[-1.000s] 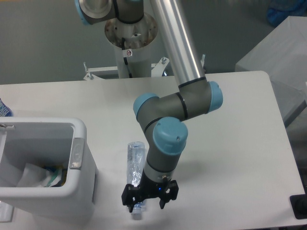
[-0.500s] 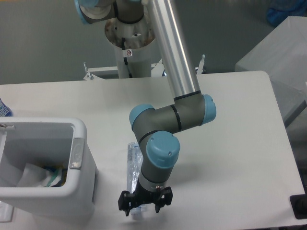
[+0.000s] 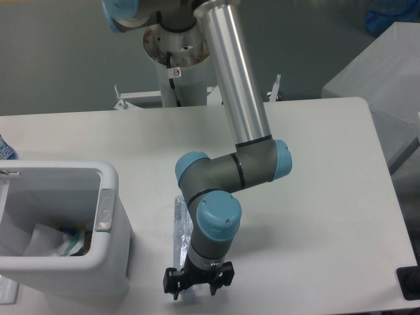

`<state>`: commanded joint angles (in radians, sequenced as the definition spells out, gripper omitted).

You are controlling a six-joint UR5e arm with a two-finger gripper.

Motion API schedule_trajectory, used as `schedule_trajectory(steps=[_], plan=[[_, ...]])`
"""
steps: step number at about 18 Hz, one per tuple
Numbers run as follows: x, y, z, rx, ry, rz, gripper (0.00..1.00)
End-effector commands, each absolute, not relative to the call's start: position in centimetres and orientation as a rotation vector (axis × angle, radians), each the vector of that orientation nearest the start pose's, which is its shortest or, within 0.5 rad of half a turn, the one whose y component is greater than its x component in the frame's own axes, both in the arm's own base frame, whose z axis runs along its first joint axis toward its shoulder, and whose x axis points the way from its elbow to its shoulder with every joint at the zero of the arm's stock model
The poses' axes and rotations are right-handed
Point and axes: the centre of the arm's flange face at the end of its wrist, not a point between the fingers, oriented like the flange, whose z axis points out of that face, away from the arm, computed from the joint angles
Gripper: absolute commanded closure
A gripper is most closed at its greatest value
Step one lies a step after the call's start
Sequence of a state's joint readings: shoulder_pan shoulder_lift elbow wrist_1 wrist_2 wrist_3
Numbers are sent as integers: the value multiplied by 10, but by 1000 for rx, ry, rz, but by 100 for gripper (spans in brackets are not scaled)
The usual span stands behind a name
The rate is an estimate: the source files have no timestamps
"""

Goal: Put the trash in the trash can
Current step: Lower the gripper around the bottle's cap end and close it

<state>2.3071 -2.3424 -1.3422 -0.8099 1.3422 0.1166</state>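
Black two-finger pincer (image 3: 197, 286) low over long clear crinkled plastic bottle (image 3: 180, 226) lying on white bench (image 3: 315, 197), just right of white rectangular plastic bin (image 3: 105, 262). Pincer grip state: open.

We find no legible text; a small red-and-white round sticker (image 3: 176, 72) on the robot's base column (image 3: 178, 82) is unreadable

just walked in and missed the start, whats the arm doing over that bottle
The arm is bent low over the clear plastic bottle lying on the table, with its gripper down at the bottle's near end. The fingers have not closed on it. The bottle is on the table, not lifted. The white trash can stands to the left with a crumpled wrapper already inside.
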Motion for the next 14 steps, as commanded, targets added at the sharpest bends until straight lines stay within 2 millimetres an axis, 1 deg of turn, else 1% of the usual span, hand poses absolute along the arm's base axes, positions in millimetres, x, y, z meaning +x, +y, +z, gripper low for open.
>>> schedule_trajectory(steps=[2,5,9,10,11,13,14], plan=[[-388,662,190,-2722,-832,-170,12],[-387,662,188,-2728,-836,-163,22],[-386,662,187,-2730,-832,-164,27],[-386,662,186,-2732,-833,-165,30],[-386,662,186,-2732,-833,-165,30],[-386,661,185,-2736,-838,-154,34],[-385,661,185,-2740,-835,-151,38]])
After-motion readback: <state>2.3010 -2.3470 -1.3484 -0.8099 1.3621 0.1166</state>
